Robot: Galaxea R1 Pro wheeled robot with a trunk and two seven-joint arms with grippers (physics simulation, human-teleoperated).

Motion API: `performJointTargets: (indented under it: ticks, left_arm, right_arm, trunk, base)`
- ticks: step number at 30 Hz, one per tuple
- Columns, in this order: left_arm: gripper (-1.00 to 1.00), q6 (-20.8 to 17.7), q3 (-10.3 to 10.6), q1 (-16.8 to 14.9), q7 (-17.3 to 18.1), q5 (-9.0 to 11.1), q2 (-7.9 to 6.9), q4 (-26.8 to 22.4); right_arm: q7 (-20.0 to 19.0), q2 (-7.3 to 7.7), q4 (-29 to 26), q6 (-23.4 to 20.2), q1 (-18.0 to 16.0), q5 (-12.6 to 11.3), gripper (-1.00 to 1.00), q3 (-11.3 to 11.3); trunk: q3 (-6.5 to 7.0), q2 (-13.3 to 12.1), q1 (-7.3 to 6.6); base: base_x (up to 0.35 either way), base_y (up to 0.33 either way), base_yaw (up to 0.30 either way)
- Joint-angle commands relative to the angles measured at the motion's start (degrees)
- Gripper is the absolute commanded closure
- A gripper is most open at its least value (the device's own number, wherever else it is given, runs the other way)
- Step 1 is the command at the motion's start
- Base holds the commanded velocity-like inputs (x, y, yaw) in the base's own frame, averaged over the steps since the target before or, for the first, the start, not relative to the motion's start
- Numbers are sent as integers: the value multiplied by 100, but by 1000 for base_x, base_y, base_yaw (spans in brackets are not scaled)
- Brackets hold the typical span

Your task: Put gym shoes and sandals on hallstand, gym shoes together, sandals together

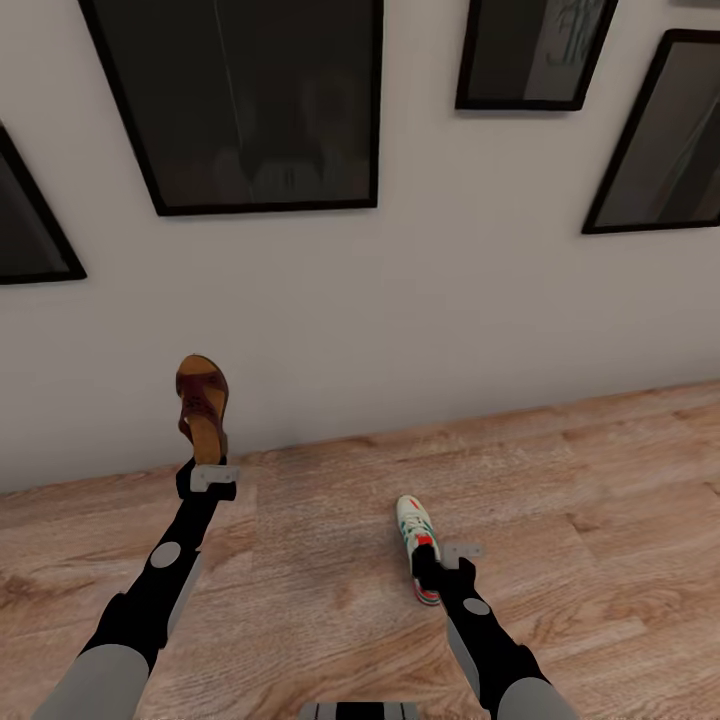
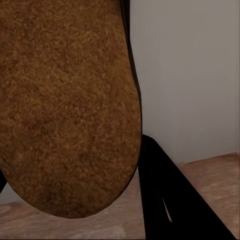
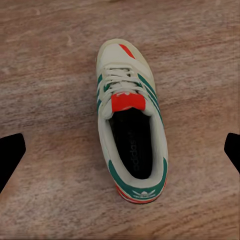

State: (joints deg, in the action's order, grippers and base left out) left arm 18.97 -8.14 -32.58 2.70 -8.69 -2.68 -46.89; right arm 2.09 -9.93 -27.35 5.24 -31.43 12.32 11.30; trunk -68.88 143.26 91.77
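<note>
lying on the floor (image 3: 45, 75), the gym shoe (image 3: 131, 135) sits centred between the open right pincer (image 3: 120, 155) fingers.

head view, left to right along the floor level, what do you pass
left arm → sandal held up in the left claw → gym shoe on the wood floor → right claw above the shoe's heel

Upright gym shoe (image 3: 131, 142) on wood floor (image 3: 50, 75) between spread claw fingertips (image 3: 10, 155).
</note>
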Motion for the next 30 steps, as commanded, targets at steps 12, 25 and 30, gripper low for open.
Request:
performJointTargets:
  ticks: [12, 25, 30]
  left_arm:
    - [100, 10, -21, 5, 28, -63, 12, 20]
    - [100, -65, 415, 6, -5, -79, 245, -178]
    - [100, -98, 429, 6, -6, -86, 252, -170]
  right_arm:
    - [17, 132, 22, 39, -4, 82, -100, 47]
    - [2, 341, 1, 55, -3, 61, -100, 43]
    - [-2, 342, -6, 56, -3, 60, -100, 44]
  trunk:
    - [-373, 18, 29]
    - [-773, 36, 63]
    - [-926, 42, 76]
  base:
    - [0, 0, 98]
    - [0, 0, 98]
    - [0, 0, 94]
